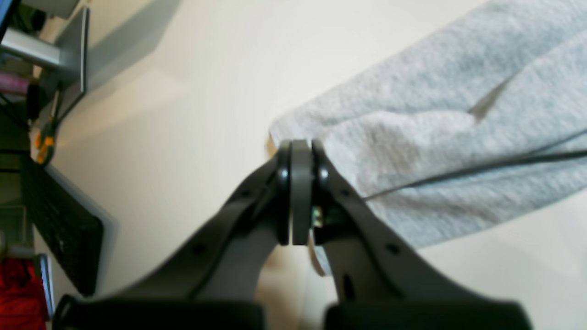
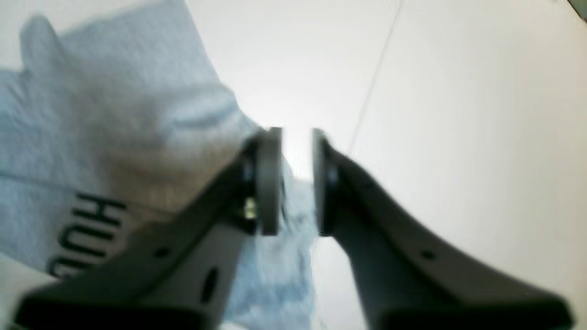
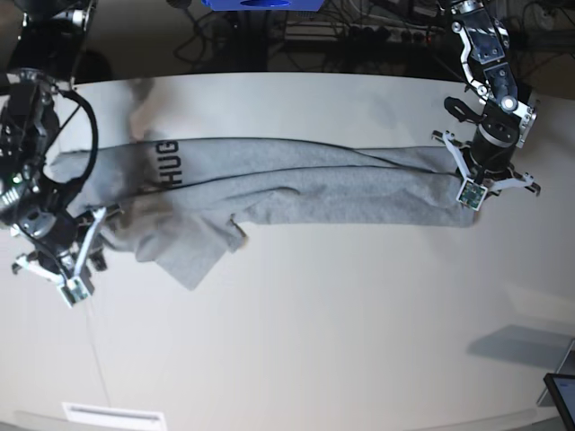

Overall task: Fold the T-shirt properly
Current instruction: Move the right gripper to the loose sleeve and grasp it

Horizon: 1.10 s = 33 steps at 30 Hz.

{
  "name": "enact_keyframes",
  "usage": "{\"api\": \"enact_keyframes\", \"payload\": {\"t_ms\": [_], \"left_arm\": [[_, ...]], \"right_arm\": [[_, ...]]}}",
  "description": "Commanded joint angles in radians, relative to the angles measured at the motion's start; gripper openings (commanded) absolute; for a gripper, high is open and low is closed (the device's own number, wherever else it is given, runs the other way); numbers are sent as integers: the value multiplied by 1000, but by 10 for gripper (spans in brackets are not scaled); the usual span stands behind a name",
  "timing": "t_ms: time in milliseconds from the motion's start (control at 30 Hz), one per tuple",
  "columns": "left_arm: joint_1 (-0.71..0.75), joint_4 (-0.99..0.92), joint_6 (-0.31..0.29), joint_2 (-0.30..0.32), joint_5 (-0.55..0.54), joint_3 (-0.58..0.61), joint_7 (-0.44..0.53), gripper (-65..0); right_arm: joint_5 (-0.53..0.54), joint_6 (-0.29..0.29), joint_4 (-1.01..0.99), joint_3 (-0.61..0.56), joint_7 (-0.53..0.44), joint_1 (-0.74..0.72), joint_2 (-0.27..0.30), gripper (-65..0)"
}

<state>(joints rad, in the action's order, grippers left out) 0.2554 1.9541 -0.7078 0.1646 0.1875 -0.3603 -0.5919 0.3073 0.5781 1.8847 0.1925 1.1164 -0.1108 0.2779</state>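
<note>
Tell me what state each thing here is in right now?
T-shirt: stretched in a long bunched band across the table, partly folded, lettering showing at one end.
Left gripper: shut, above the T-shirt's edge.
Right gripper: open, cloth lying below its fingers.
Table: bearing the T-shirt.

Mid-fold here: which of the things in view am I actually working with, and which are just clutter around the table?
Part of the job:
- T-shirt, grey, stretched across the table
- left gripper, fingers shut at one end of the T-shirt
- right gripper, fingers apart at the lettered end

Just lying about:
- black keyboard at the table edge
- red object
- blue object beyond the far edge
</note>
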Motion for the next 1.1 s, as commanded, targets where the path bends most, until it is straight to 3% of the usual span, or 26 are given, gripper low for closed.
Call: {"api": "enact_keyframes", "payload": {"t_ms": [0, 100, 200, 333, 633, 1067], "left_arm": [[-5, 18, 10, -1, -1, -4, 14, -650], [-5, 17, 10, -7, -1, -4, 13, -650], [-5, 18, 10, -7, -1, -6, 13, -650], [-5, 18, 10, -13, -9, -47, 13, -650], [18, 18, 10, -17, -10, -79, 19, -648], [34, 17, 10, -17, -10, -79, 20, -648]], "right_arm": [[11, 4, 16, -15, -14, -39, 2, -416], [11, 4, 14, -80, 21, -97, -45, -232], [11, 23, -26, -136, 43, -126, -96, -126], [11, 120, -161, -176, 41, -177, -142, -139], [11, 120, -452, -198, 35, -336, -182, -157], [6, 120, -868, -202, -143, -459, -205, -157]]}}
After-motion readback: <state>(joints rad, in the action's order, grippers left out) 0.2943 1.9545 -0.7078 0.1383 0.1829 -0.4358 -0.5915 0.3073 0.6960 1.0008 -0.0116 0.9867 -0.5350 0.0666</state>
